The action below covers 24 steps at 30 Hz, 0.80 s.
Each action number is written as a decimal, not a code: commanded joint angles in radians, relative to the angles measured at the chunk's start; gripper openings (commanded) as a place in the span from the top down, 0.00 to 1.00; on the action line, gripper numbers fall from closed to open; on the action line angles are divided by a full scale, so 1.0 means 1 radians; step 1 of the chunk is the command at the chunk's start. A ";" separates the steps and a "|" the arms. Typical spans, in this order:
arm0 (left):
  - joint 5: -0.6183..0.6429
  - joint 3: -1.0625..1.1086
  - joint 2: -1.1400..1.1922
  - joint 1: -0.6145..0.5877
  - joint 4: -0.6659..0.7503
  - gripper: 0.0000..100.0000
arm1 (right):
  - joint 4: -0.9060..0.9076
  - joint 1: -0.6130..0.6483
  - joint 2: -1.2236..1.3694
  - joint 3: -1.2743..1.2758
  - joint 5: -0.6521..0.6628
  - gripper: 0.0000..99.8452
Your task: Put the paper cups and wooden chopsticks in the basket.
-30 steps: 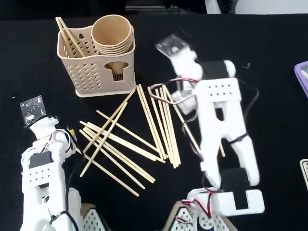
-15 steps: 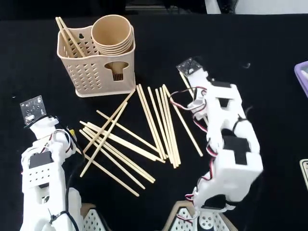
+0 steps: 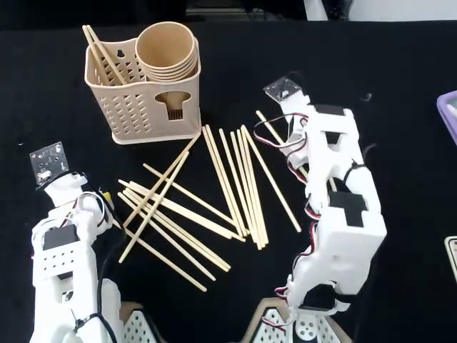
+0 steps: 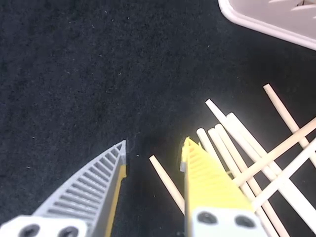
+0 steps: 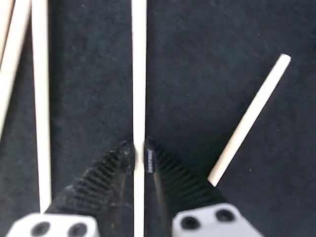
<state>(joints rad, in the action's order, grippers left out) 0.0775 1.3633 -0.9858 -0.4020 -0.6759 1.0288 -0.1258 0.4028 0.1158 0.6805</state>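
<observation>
Jaws of the right gripper (image 5: 139,150) pinch one chopstick (image 5: 138,74) running lengthwise between them, the basket (image 3: 143,107) far and left, while the left gripper (image 4: 153,153) hangs spread beside the loose chopsticks (image 3: 182,207).

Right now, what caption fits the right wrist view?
Right gripper pinching one chopstick lying on the black table.
</observation>
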 commanded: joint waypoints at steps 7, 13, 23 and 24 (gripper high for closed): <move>0.000 -0.008 -0.018 -0.004 0.018 0.81 | 0.012 -0.118 -0.150 -0.042 -0.014 0.99; 0.000 -0.008 -0.018 -0.005 0.018 0.81 | 0.006 -0.104 -0.114 -0.001 -0.015 0.92; 0.000 -0.008 -0.018 -0.005 0.018 0.81 | -0.051 -0.114 -0.010 -0.008 -0.008 0.87; 0.000 -0.008 -0.018 -0.005 0.018 0.81 | -0.055 -0.112 -0.007 -0.008 -0.006 0.87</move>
<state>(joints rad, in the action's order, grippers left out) 0.0775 1.3633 -0.9858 -0.4020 -0.6759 0.9966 -0.2286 0.3966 0.1220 0.6790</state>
